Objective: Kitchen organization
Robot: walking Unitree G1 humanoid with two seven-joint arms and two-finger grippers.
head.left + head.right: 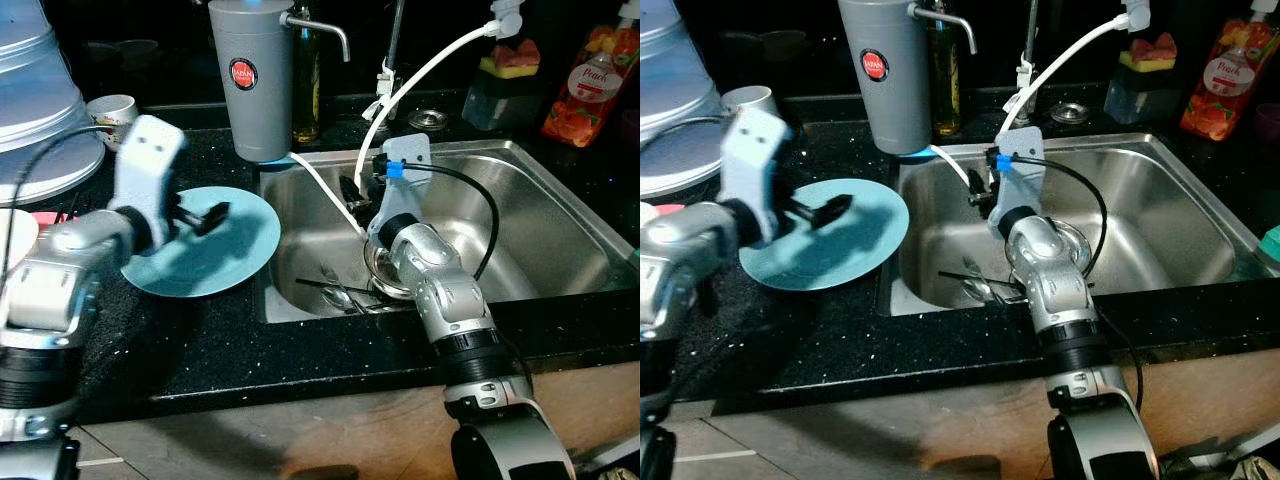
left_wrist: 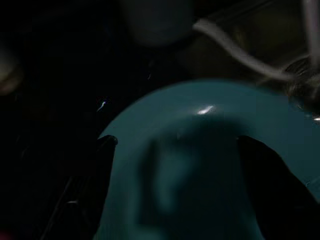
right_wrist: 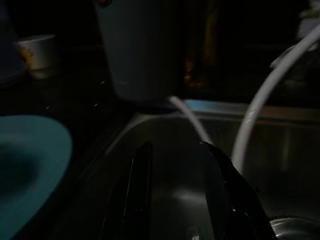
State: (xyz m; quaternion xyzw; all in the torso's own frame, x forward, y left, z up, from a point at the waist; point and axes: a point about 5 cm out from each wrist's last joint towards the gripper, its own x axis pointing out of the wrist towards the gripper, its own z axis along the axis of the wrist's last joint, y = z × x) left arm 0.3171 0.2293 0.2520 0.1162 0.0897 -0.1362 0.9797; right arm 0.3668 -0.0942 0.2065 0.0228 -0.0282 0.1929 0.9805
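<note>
i see the blue plate lying flat on the black counter, just beside the sink. my left gripper hangs over the plate with its fingers spread open. my right gripper is down in the sink, open too, holding nothing.

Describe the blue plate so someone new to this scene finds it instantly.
Start at the steel sink set in the black counter. Just left of its rim, in front of the tall grey canister, lies the plate, with the left pincer over it. It is the one flat, round, light-blue dish there; the cup behind it is white.
</note>
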